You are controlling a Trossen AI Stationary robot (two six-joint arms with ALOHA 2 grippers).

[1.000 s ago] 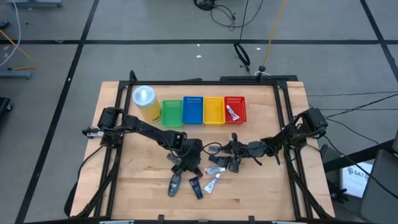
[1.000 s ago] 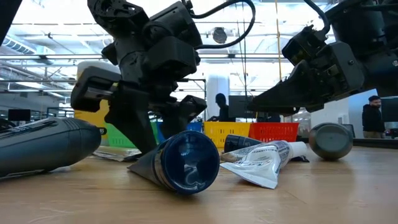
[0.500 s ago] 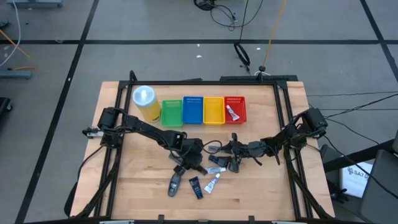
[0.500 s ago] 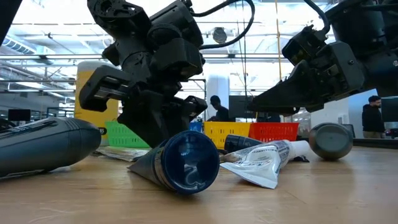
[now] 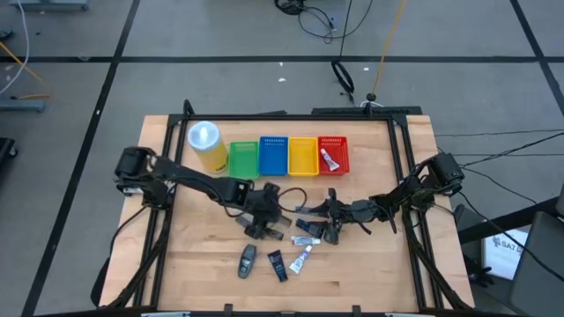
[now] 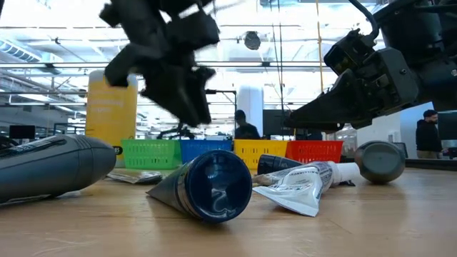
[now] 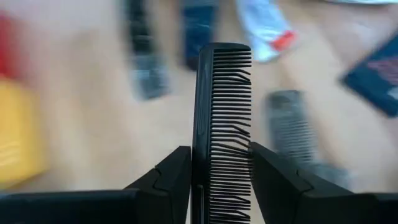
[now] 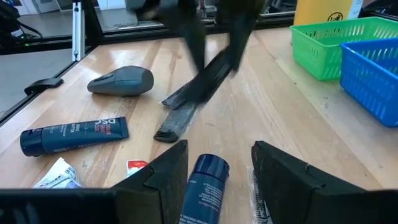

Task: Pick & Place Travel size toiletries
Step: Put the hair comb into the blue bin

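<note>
Reaching in from the counter's [image 5: 185, 264] left edge, the left arm bends toward the middle, its left gripper [image 7: 219, 163] raised off the wood with its fingers [image 7: 171, 177] clamped on a black comb [image 7: 221, 124]. The right gripper [image 8: 219, 163] stretches low from the right side, fingers [image 8: 283, 168] apart above a dark blue tube [image 8: 202, 186]. A grey oval stick [image 8: 121, 81], another dark blue tube [image 8: 73, 135] and a white tube [image 5: 301, 258] lie nearby on the counter.

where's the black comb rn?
The black comb is clamped in the left claw, lifted off the table near its middle in the high view, in front of the blue basket and above the loose toiletries.
</note>
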